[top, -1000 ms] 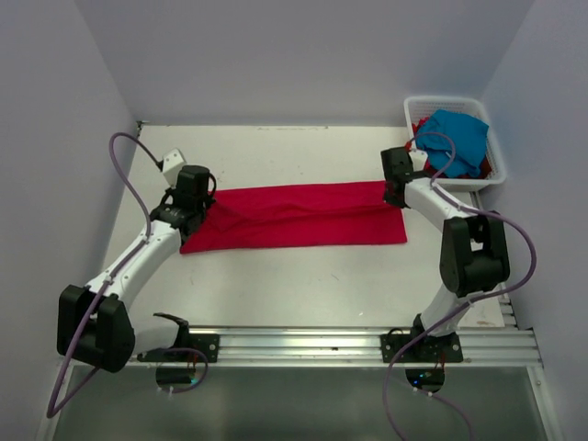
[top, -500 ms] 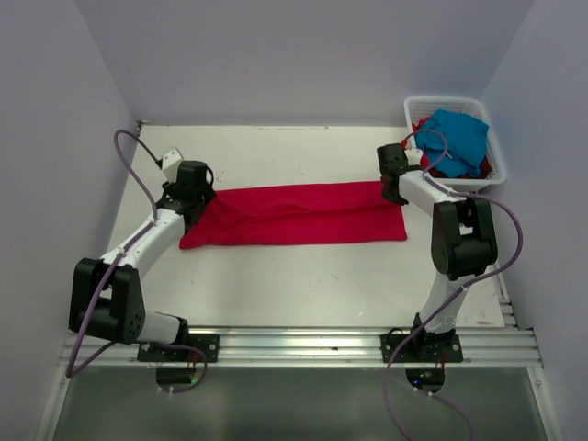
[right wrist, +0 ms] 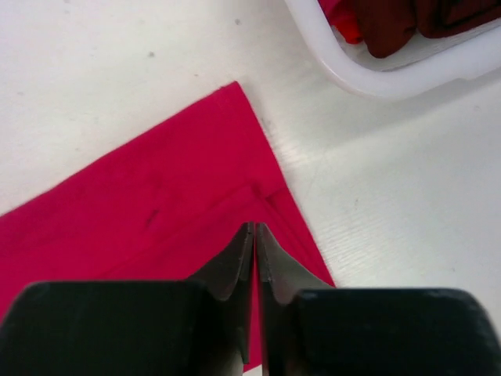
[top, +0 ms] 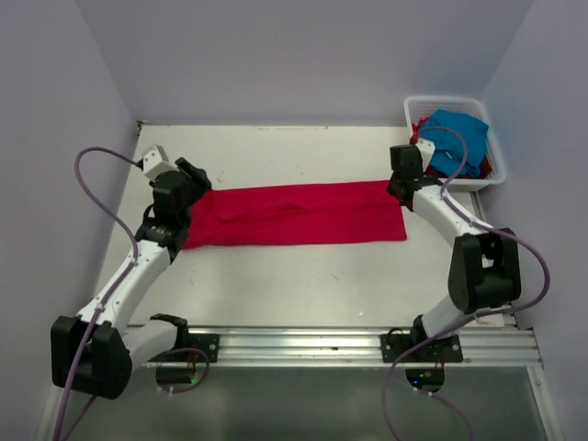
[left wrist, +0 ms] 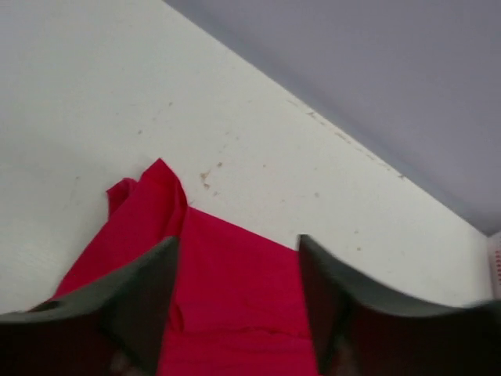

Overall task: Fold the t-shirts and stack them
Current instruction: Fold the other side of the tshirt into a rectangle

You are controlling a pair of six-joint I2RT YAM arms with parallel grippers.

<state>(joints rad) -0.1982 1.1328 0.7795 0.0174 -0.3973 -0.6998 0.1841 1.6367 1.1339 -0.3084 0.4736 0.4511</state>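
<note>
Listing hazards at fold stage.
- Red t-shirt (top: 294, 213): long flat band across table (top: 303, 280), apparently folded lengthwise, lying between both arms.
- Left gripper (left wrist: 235, 244): fingers spread wide, nothing between them, above shirt's rumpled left end.
- Right gripper (right wrist: 255, 229): fingers pressed together over shirt's right corner; pinch on cloth cannot be told.
- Turquoise t-shirt (top: 457, 136) and darker red cloth: heaped in basket (top: 443, 99), unfolded.
- Risks: bunched left end likely skews next fold; cloth caught on right tips could drag corner; right arm close to basket, knock possible.
</note>
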